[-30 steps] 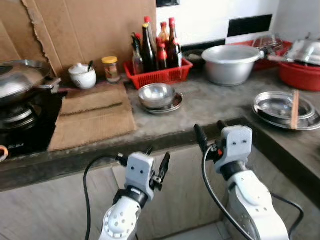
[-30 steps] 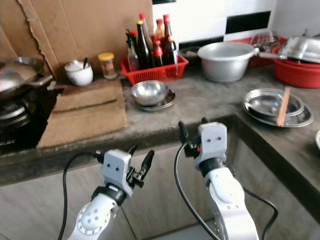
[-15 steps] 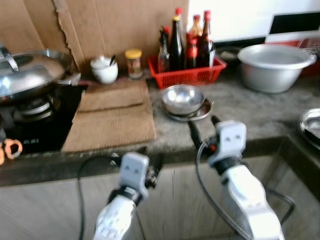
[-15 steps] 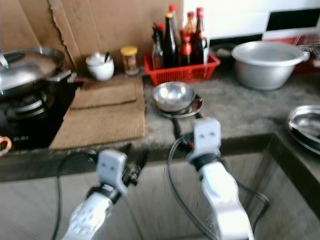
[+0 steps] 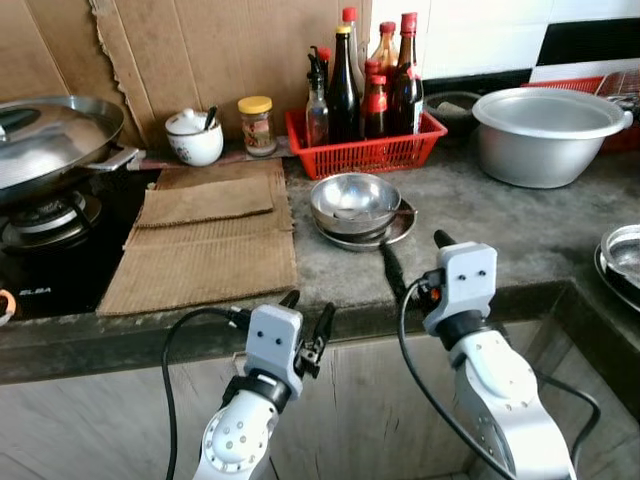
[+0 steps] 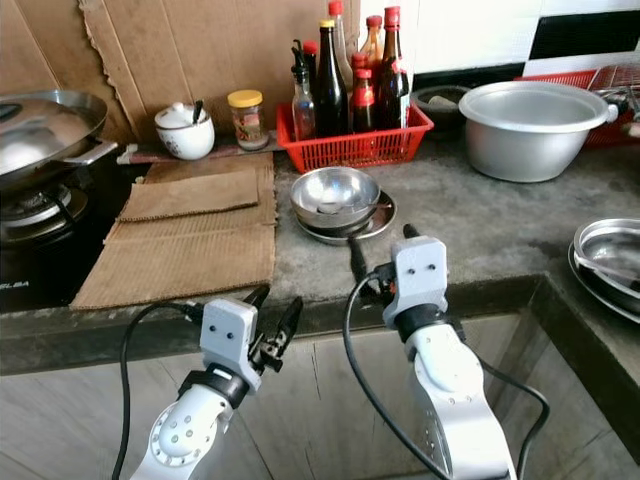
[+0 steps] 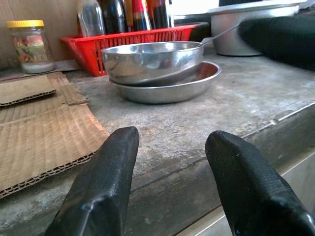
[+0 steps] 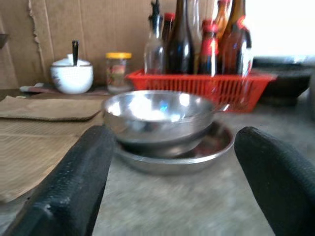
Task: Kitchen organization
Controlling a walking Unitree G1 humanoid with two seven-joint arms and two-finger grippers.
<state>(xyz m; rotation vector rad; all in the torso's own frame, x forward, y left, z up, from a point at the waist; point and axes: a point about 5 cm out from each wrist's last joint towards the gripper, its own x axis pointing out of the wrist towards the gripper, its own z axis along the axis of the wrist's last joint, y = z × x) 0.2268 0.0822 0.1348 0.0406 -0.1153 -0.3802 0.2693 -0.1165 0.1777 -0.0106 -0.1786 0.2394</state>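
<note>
A steel bowl sits in a shallow steel plate on the grey counter, in front of a red basket of sauce bottles. My right gripper is open and hovers over the counter's front edge. It points at the bowl from a short way off, touching nothing. My left gripper is also open and empty. It sits lower, just before the counter edge, with the bowl farther ahead.
Cardboard mats cover the counter left of the bowl. A lidded wok rests on the stove at far left. A white pot and a yellow-lidded jar stand by the wall. A large metal basin stands at the right.
The whole view has shifted as the camera moved. The bowl now lies nearly straight ahead of my right gripper, which is closer to it. Both grippers stay open.
</note>
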